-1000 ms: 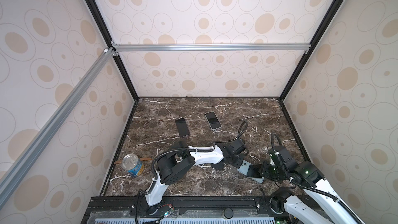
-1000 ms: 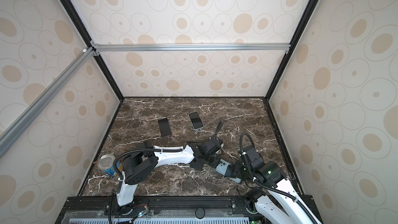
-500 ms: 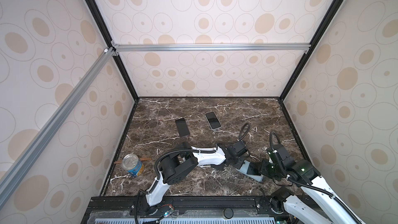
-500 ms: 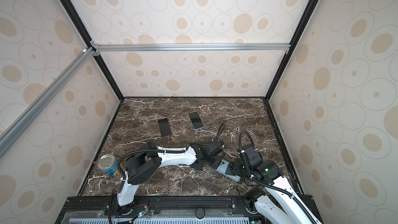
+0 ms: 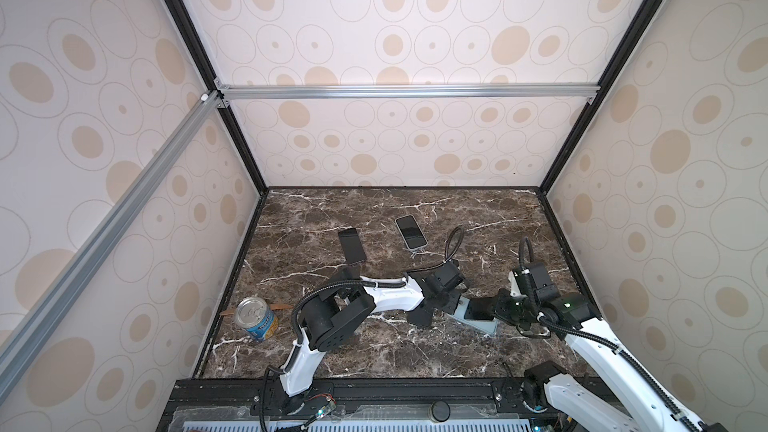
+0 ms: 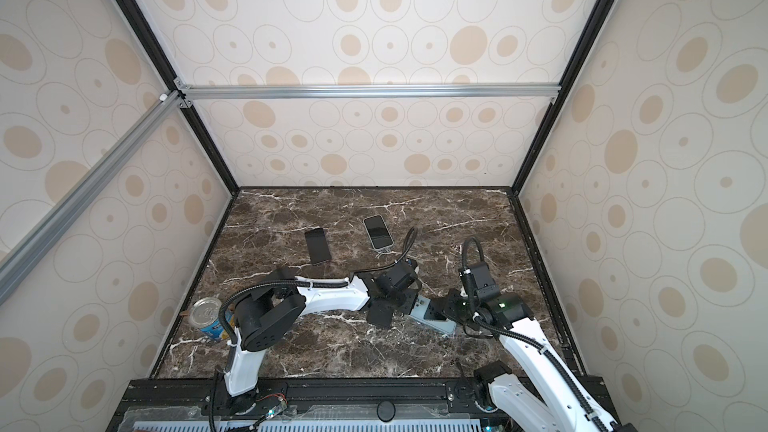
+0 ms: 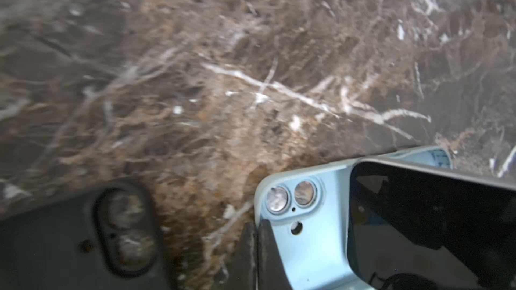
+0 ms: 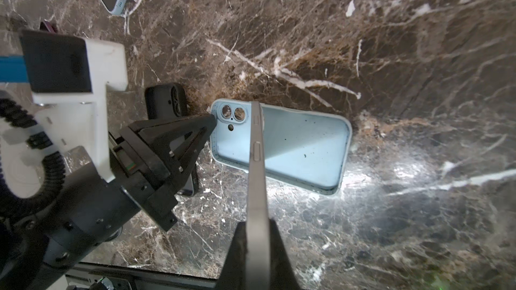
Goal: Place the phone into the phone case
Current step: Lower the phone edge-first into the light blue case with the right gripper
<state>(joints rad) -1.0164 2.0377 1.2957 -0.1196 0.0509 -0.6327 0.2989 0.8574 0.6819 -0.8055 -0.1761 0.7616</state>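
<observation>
A light blue phone case [image 5: 484,328] [image 6: 440,326] lies open side up on the marble table, near the front right. My right gripper [image 8: 257,224] is shut on the phone [image 8: 257,163], a grey-edged slab with a dark screen [image 7: 432,218]. It holds the phone tilted over the case [image 8: 304,146], with the far end down near the camera cutouts. My left gripper [image 7: 257,227] [image 8: 210,119] is shut on the case's rim [image 7: 315,241] at the cutout corner, one finger inside the wall and one outside.
A black phone case [image 5: 419,317] [image 7: 83,246] lies just left of the blue one, under my left wrist. Further back lie a dark phone [image 5: 352,246] and a phone in a pale case [image 5: 410,232]. A tin can [image 5: 255,318] stands at the left edge.
My left gripper's jaws have closed onto the case's corner. The right arm has brought the phone slightly leftward over the case.
</observation>
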